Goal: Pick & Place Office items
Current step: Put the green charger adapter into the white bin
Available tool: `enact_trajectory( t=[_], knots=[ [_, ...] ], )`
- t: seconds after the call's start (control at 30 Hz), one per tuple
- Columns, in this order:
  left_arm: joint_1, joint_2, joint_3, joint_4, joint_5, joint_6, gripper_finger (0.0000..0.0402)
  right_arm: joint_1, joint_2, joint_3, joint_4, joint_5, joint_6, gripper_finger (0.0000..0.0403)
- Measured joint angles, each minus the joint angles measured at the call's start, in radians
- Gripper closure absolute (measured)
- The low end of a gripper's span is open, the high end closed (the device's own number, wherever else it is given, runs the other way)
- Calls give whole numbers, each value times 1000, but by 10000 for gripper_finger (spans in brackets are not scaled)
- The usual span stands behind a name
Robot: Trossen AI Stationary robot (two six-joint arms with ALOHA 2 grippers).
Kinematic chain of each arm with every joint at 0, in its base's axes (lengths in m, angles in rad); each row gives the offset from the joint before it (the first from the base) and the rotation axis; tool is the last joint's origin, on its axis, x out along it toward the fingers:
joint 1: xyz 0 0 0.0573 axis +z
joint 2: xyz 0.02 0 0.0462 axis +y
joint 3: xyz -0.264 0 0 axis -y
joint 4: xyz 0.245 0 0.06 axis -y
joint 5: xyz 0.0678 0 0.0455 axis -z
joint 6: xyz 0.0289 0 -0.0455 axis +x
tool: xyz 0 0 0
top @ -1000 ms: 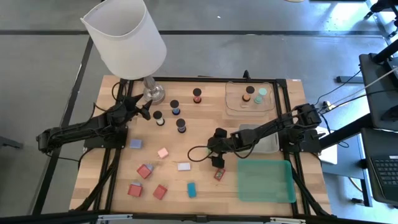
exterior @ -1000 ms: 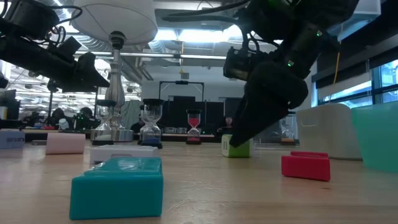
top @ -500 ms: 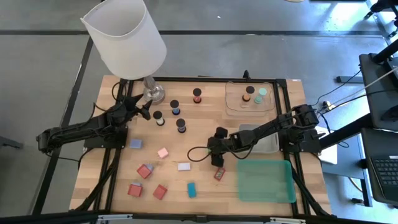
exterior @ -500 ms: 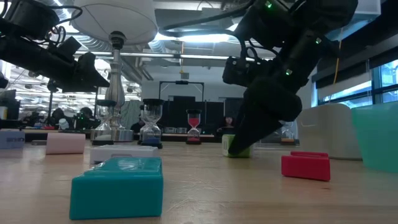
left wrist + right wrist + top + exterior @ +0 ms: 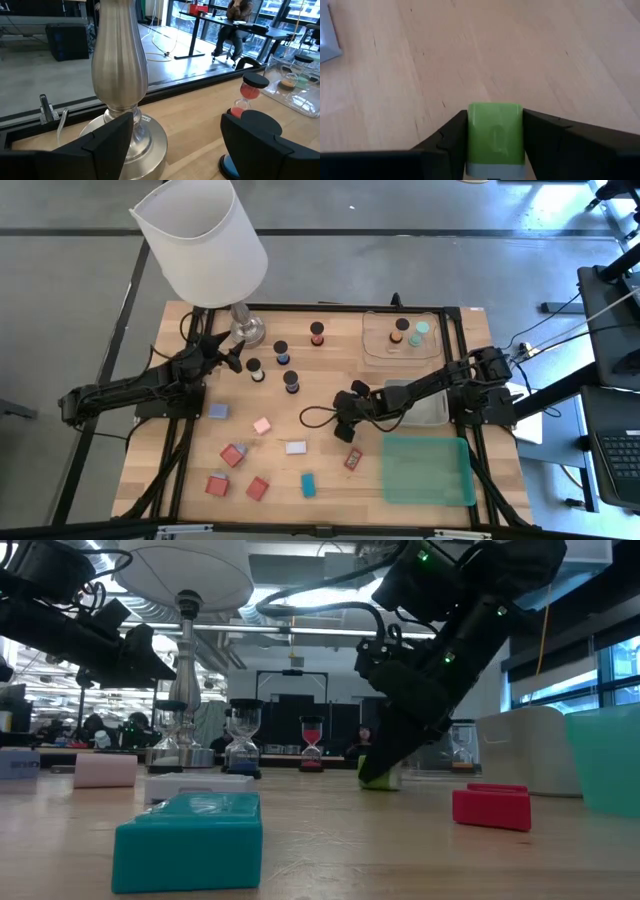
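Right wrist view | right gripper [image 5: 495, 145] pinches small green plastic block [image 5: 495, 131] | left gripper [image 5: 175, 145] wide, 10 o'clock

From overhead we lose the green block entirely under the right gripper [image 5: 347, 432]. At table level only a sliver of that green block [image 5: 380, 778] peeks out beside the dark fingers. The lamp [image 5: 186, 580] is cropped at the top, and the green tray [image 5: 607, 755] runs off the edge.

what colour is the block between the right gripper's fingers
Bright green block, held in the right gripper; the right wrist view shows it best.
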Motion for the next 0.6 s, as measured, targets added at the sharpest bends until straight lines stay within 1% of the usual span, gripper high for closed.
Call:
enact_trajectory(
  t=[0.1, 0.2, 0.33, 0.43, 0.5, 0.6],
  knots=[
    [0, 0, 0, 0, 0, 0, 105, 0, -37, 0, -5, -3, -20, 256],
    [0, 0, 0, 0, 0, 0, 105, 0, -111, 1, -15, 5, -78, 252],
    [0, 0, 0, 0, 0, 0, 105, 6, -227, 1, -52, 92, -151, 245],
    [0, 0, 0, 0, 0, 0, 105, 6, -309, -3, -91, 112, -180, 246],
    [0, 0, 0, 0, 0, 0, 105, 4, -367, -23, -132, 121, -155, 247],
    [0, 0, 0, 0, 0, 0, 105, 4, -445, -68, -172, 155, -50, 247]
  ],
)
